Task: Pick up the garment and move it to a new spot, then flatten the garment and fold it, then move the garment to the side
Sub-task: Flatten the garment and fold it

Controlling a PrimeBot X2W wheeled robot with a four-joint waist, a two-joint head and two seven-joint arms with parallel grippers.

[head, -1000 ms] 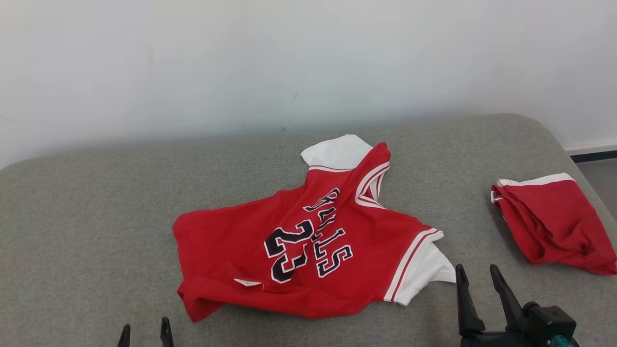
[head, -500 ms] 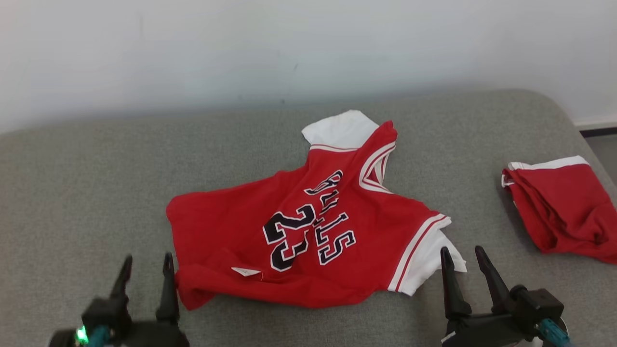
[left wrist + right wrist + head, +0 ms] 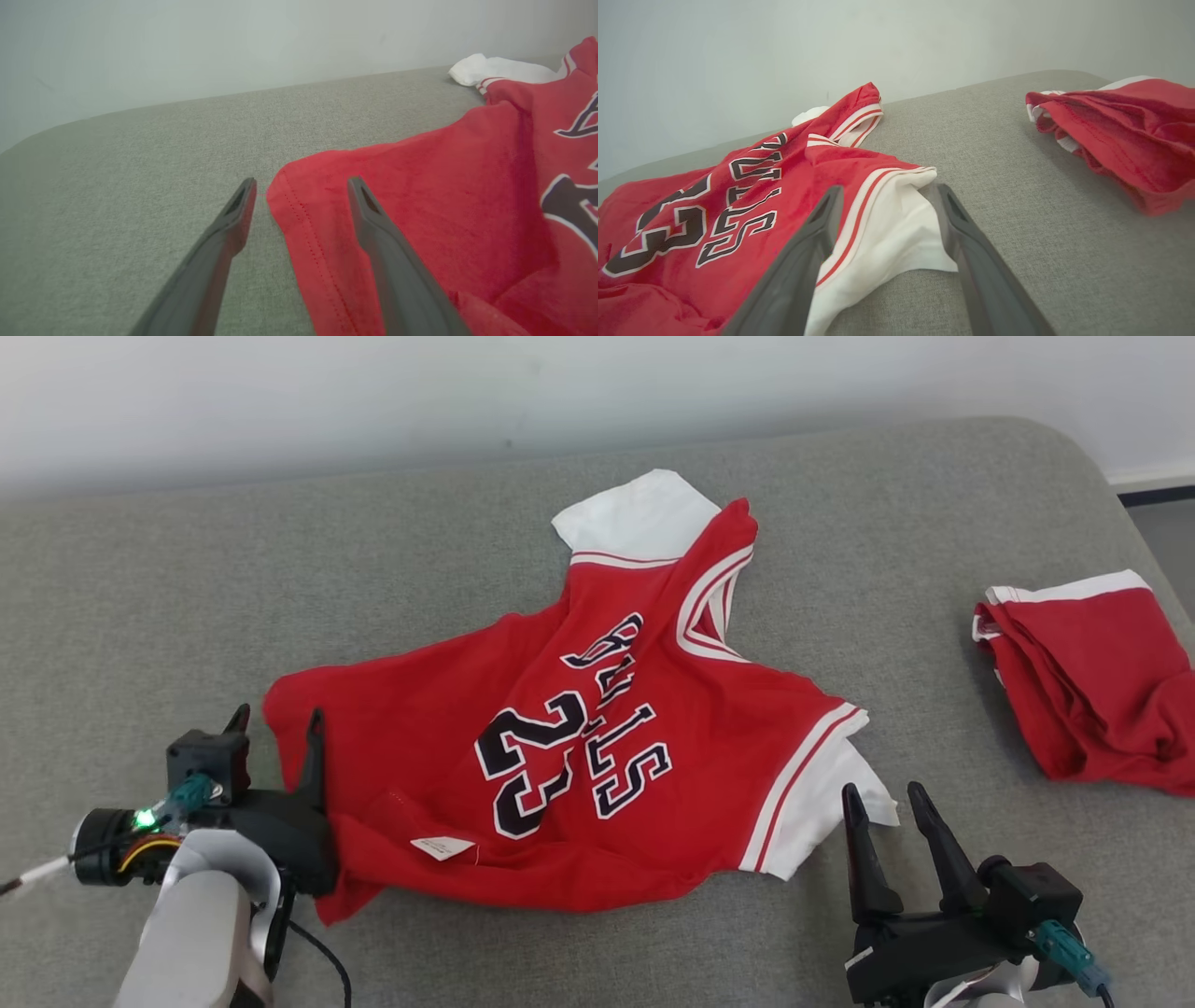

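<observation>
A red short-sleeved jersey (image 3: 420, 737) with white sleeves, red-and-white striped trim, black white-edged lettering and the number 23, lying rumpled and partly spread across the centre of the head view, neckline toward the upper right, lower-left hem bunched, small white label showing

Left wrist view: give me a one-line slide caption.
Open left gripper straddles a hem corner of the red jersey on the grey cushion.

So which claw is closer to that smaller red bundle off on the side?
Right. The right gripper sits by the white sleeve of the jersey, bare cushion between it and the red bundle. The left gripper is at the jersey's opposite hem corner.
</observation>
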